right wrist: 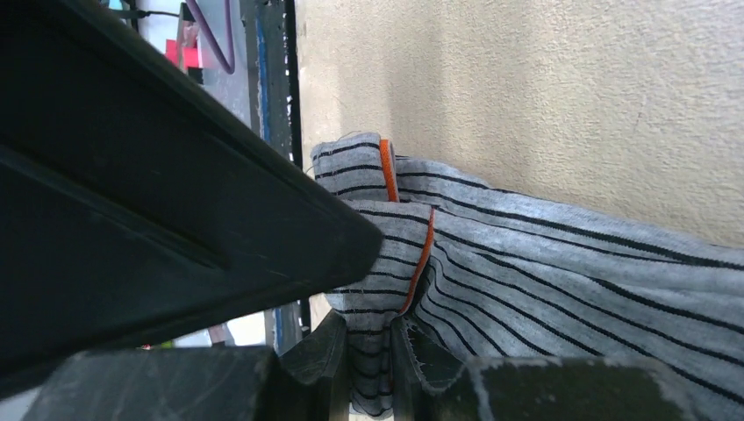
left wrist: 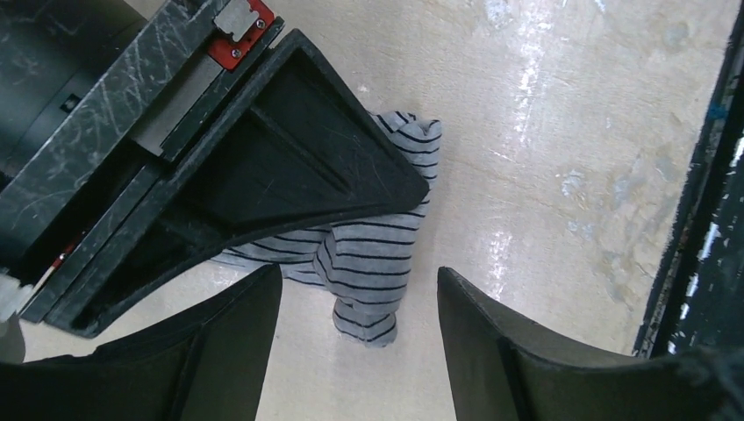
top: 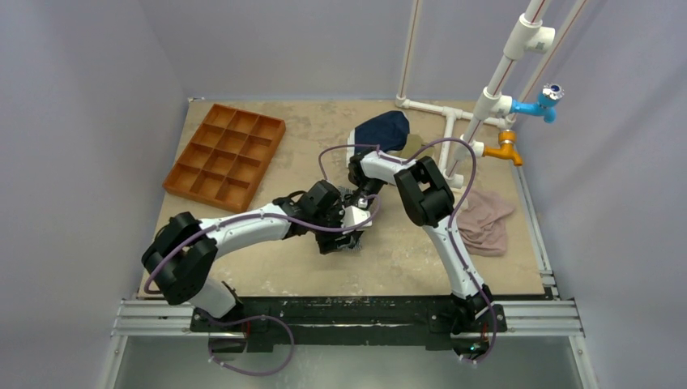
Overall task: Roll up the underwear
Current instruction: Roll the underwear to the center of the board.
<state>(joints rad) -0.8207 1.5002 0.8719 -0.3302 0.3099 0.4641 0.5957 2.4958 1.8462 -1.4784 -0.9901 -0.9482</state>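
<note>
At the middle of the beige table (top: 421,267), the striped grey cloth underwear (left wrist: 373,254) lies bunched and partly folded, not yet a neat roll, the right gripper (right wrist: 373,355) pinching its fold, the left gripper (left wrist: 355,289) spread open above it.

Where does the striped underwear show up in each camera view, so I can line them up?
Top external: underwear is a striped sliver at table centre, mostly hidden.
Left wrist: underwear at picture centre, partly covered from the upper left.
Right wrist: underwear fills the lower right, pinched in the right hand.
Shared landmark: the tan tabletop under it.
</note>
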